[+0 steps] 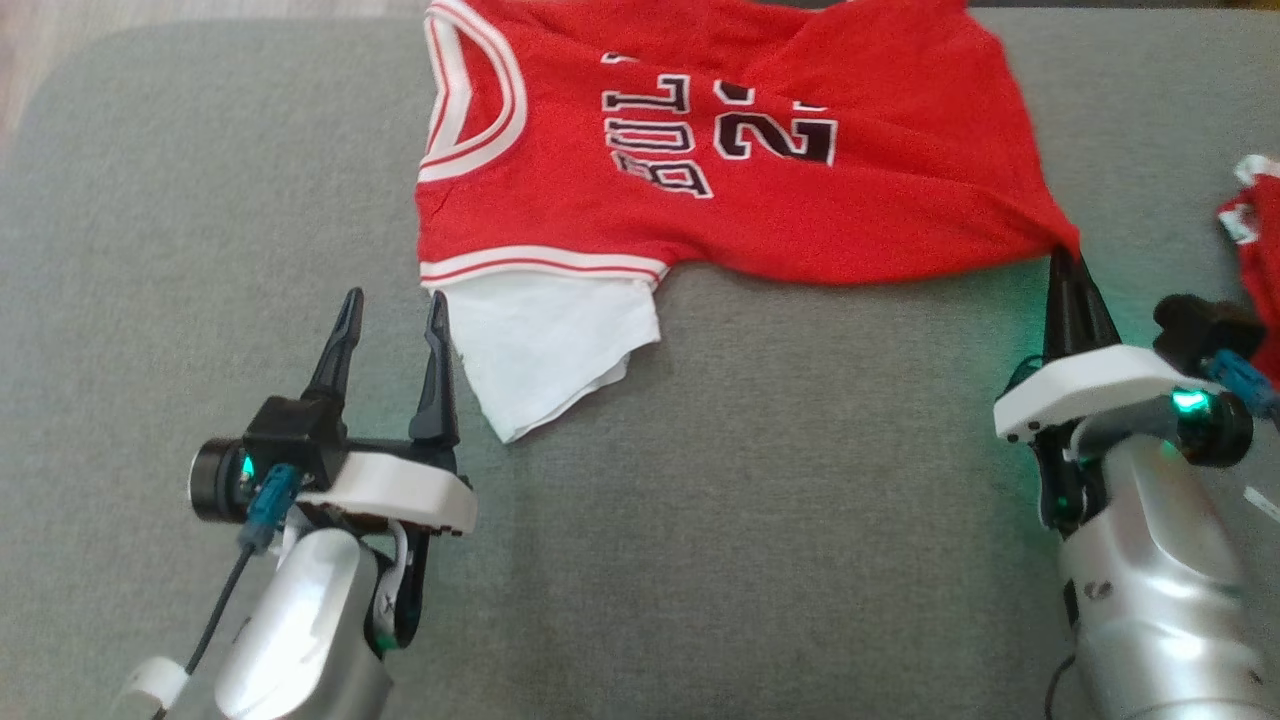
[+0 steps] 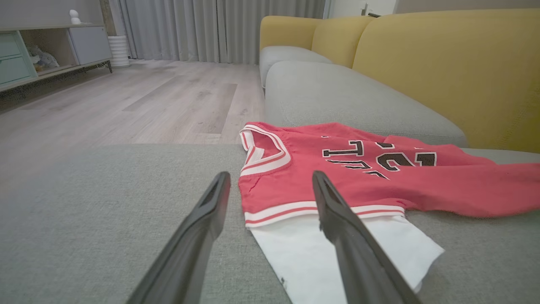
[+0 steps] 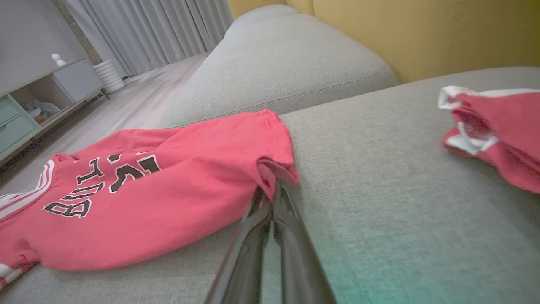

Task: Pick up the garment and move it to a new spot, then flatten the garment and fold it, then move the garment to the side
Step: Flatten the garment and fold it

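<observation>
Here we go: the garment (image 1: 700,150), a red jersey with black lettering, lies spread across the grey cushion (image 1: 700,520) at twelve o'clock in the head view. Its white sleeve (image 1: 545,350) pokes out toward seven o'clock. The right gripper (image 1: 1065,262), over at three o'clock, has its fingers pinched tight together on the jersey's near right corner, and the right wrist view shows red cloth bunched at the tips. The left gripper (image 1: 395,305), down at eight o'clock, holds nothing. Its fingers are spread wide, with one tip just beside the edge of the white sleeve.

My read is that this is the pick-up step: one corner secured, the other side not yet taken. Next, the left fingers need to ease forward toward one o'clock, straddle the striped hem or the sleeve edge, and close. Then both arms can lift together, so the cloth hangs level rather than dragging.

Watch that second red piece (image 1: 1255,230) at three o'clock, close to the right arm. It looks to me like something a wide swing could snag.
</observation>
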